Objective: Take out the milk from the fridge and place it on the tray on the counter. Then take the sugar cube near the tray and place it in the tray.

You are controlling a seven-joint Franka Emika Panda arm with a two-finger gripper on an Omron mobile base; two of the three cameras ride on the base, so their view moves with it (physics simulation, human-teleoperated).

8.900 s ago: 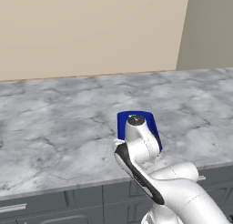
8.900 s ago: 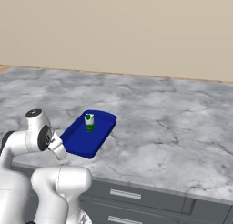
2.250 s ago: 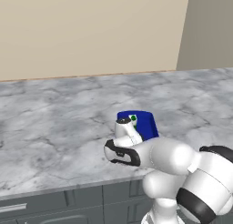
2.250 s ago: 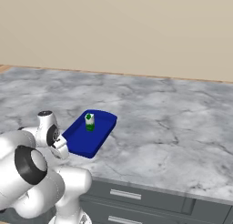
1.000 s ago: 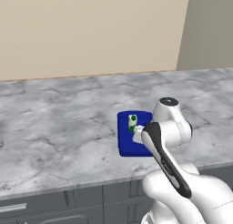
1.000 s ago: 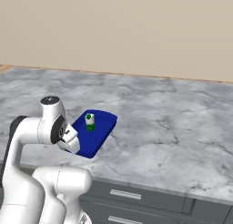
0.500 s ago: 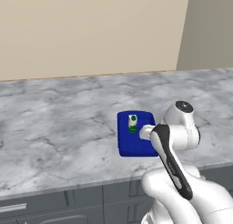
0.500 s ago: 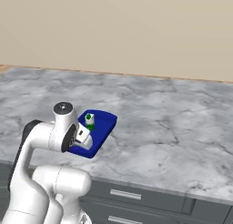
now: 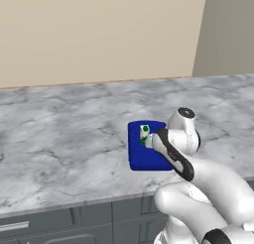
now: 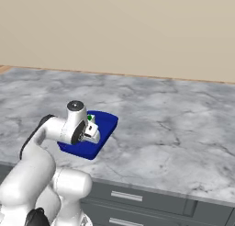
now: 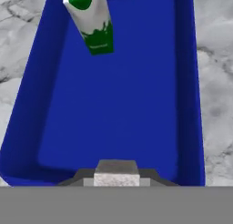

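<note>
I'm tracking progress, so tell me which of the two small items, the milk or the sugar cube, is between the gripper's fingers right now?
The sugar cube, pale and tiny, pinched over the tray. The green-topped milk stands apart at the tray's other end.

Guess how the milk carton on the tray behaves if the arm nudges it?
The milk carton stands tall on a narrow base, so it probably tips rather than slides. It looks small and likely light. The tray's low rim wouldn't stop it.

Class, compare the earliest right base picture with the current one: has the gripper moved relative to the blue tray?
Yes. The gripper has swung from beyond the tray's left edge to above it, close beside the milk, shut on the sugar cube.
</note>
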